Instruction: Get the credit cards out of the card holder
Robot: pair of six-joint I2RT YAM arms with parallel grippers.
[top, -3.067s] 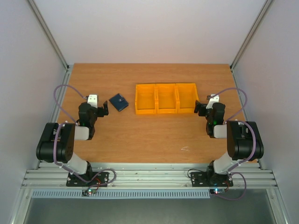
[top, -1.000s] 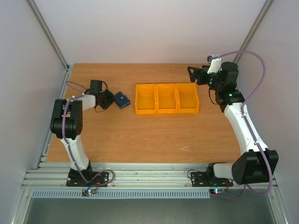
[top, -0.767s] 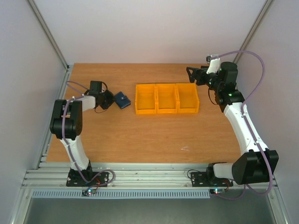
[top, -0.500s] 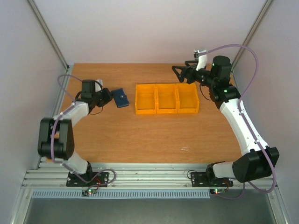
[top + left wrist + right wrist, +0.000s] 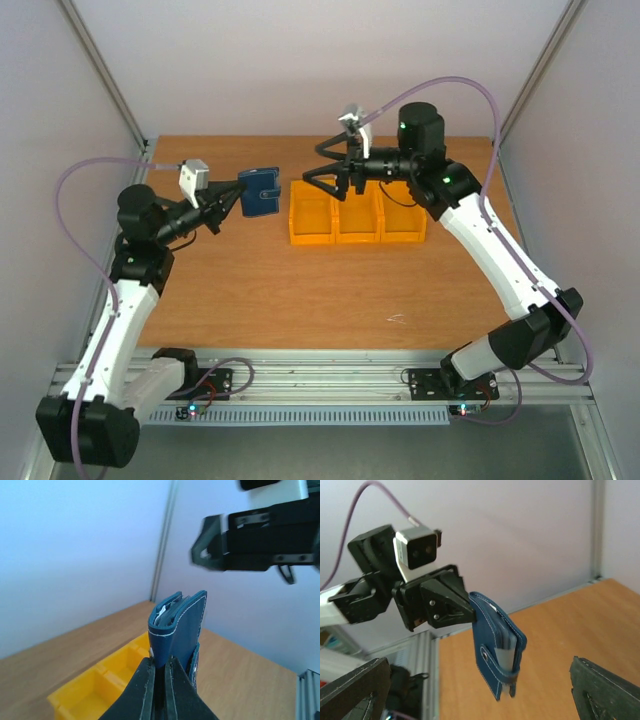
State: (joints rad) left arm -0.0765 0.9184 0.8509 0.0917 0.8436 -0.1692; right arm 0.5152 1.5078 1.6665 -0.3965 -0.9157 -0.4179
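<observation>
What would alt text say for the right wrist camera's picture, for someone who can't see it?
The left hand holds a navy card holder in the air by one edge, its snap tab fastened, above a wooden table. The right hand's own fingers frame the bottom corners, spread wide apart.

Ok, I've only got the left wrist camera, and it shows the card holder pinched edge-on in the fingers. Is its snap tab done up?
Observer: Yes. The right wrist view shows the snap tab wrapped across the front of the card holder, and it looks fastened.
Operator: And the right gripper, open or shut? It's blurred here.
Observer: Open. The top view shows the right gripper with jaws spread, pointing at the holder, not touching it.
</observation>
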